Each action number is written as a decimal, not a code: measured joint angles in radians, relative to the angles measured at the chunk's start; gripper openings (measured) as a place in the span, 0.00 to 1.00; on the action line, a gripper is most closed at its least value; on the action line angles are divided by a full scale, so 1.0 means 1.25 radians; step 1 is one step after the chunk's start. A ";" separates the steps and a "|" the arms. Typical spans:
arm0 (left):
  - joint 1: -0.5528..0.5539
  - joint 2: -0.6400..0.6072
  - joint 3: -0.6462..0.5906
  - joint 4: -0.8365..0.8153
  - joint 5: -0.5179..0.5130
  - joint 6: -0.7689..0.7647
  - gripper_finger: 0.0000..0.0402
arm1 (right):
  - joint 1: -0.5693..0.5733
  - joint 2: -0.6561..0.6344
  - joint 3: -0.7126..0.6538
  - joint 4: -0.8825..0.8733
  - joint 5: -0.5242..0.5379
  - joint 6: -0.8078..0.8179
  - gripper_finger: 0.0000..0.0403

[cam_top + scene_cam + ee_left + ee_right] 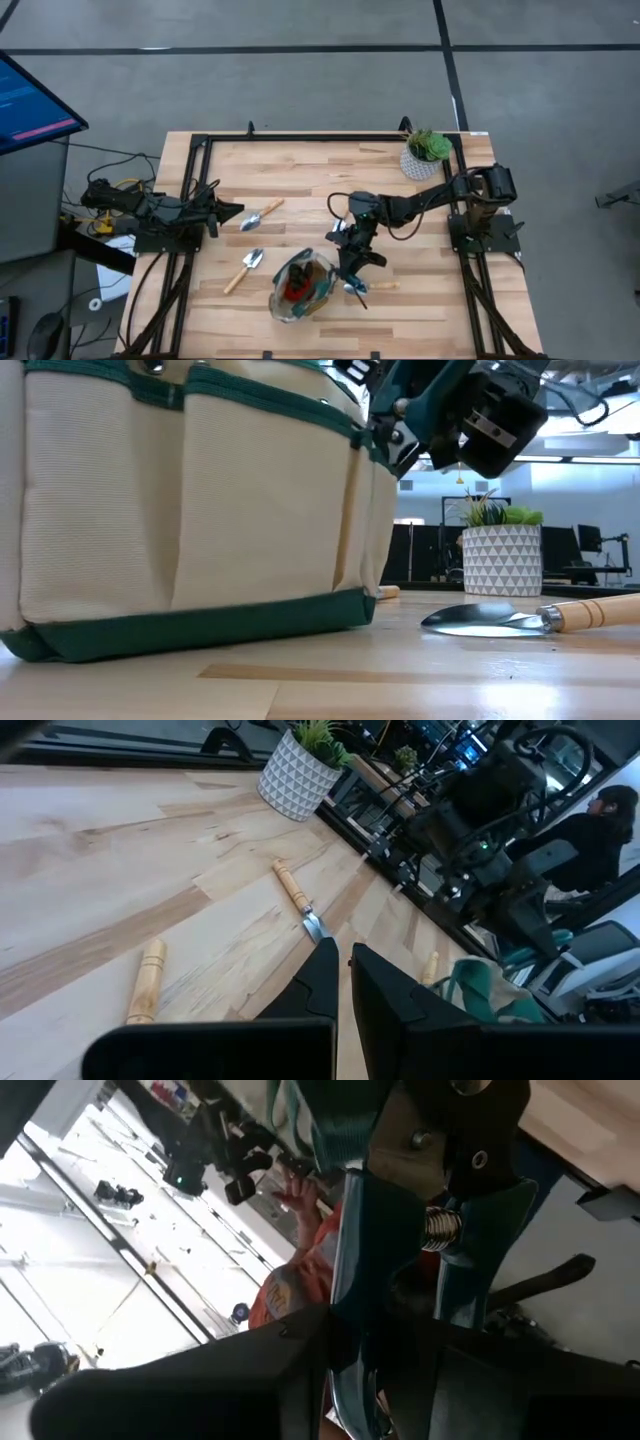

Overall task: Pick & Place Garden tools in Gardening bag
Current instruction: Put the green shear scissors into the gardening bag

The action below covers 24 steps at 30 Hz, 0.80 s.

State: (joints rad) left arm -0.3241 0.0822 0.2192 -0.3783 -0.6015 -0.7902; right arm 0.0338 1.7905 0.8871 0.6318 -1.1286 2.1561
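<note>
Nearly There: Shears Held at the Bag's Rim

Right now the right hand (352, 262) hangs just beside the gardening bag (300, 287) at the near edge of the table (420, 300), pinching the pruning shears (440, 1210) between its fingers. The wrist view shows the teal handles and spring held fast. My guess is the tool is kept high so it can clear the green trim and drop inside, where something red (295, 286) already lies.

The bag stands upright with its mouth open, which suits a drop from above. One trowel (365, 287) lies touching or just beside the bag's right side, under the arm; it looks easy to nudge.

Two more trowels (262, 215) (244, 270) lie on the left half of the table, well apart from the bag, not yet packed. The left hand (232, 213) waits at the left edge with its fingers pressed nearly together, holding nothing, clear of the working arm. The potted plant (426, 153) stays in the far right corner, out of the job.
</note>
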 joint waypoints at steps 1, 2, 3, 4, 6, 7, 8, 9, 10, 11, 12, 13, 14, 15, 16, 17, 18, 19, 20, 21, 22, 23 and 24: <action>0.000 0.000 0.000 0.000 0.000 0.000 0.01 | -0.004 0.000 0.000 -0.004 0.000 0.000 0.16; 0.000 0.000 0.000 0.000 0.000 0.000 0.01 | -0.008 0.000 0.000 -0.005 0.000 0.000 0.16; 0.000 0.000 0.000 0.000 0.000 0.000 0.01 | -0.013 0.000 0.000 -0.003 0.000 0.001 0.16; 0.000 0.000 0.000 0.000 0.000 0.000 0.01 | -0.017 0.000 0.000 -0.002 0.001 0.008 0.16; 0.000 0.000 0.000 0.000 0.000 0.000 0.01 | -0.025 0.000 0.000 -0.002 0.010 0.032 0.16; 0.000 0.000 0.000 0.001 0.000 0.000 0.01 | -0.027 0.000 0.000 -0.002 0.019 0.040 0.16; 0.000 0.000 0.000 0.001 0.000 0.000 0.01 | -0.031 0.000 0.000 -0.001 0.022 0.041 0.16; 0.000 0.000 0.000 0.002 0.000 0.000 0.01 | -0.032 0.000 0.000 0.001 0.022 0.041 0.16; 0.000 0.000 0.000 0.002 0.000 0.000 0.01 | -0.035 0.000 0.000 0.003 0.022 0.042 0.16; 0.000 0.000 0.000 0.003 0.000 0.000 0.01 | -0.035 0.000 0.000 0.006 0.022 0.042 0.16; 0.000 0.000 0.000 0.003 0.000 0.000 0.01 | -0.035 0.000 0.000 0.011 0.022 0.045 0.16; 0.000 0.000 0.000 0.004 0.000 0.000 0.01 | -0.036 0.000 0.000 0.019 0.022 0.051 0.16; 0.000 0.000 0.000 0.004 0.000 0.000 0.01 | -0.037 0.000 0.000 0.032 0.022 0.057 0.17; 0.000 0.000 0.000 0.005 0.000 0.000 0.01 | -0.039 0.000 0.000 0.047 0.022 0.065 0.18; 0.000 0.000 0.000 0.006 0.000 0.000 0.01 | -0.040 0.000 0.000 0.056 0.022 0.074 0.19; 0.000 0.000 0.000 0.006 0.000 0.000 0.01 | -0.040 -0.001 0.002 0.058 0.022 0.075 0.22; 0.000 0.000 0.000 0.006 0.000 0.000 0.01 | -0.040 -0.001 0.005 0.058 0.022 0.076 0.25; 0.000 0.000 0.000 0.006 0.000 0.000 0.01 | -0.040 -0.001 0.009 0.058 0.021 0.077 0.28; 0.000 0.000 0.000 0.007 0.000 0.000 0.01 | -0.040 -0.001 0.014 0.058 0.021 0.077 0.31; 0.000 0.000 0.000 0.008 0.000 0.000 0.01 | -0.043 -0.001 0.020 0.059 0.021 0.077 0.35; 0.000 0.000 0.000 0.009 0.000 0.000 0.01 | -0.044 -0.001 0.023 0.060 0.021 0.077 0.39; 0.000 0.000 0.000 0.010 0.000 0.000 0.01 | -0.045 -0.001 0.025 0.060 0.021 0.077 0.42; 0.000 0.000 0.000 0.011 0.000 0.000 0.01 | -0.048 -0.001 0.026 0.060 0.020 0.078 0.45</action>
State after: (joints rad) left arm -0.3241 0.0826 0.2192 -0.3646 -0.6014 -0.7902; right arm -0.0256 1.7889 0.9196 0.7063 -1.1030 2.2532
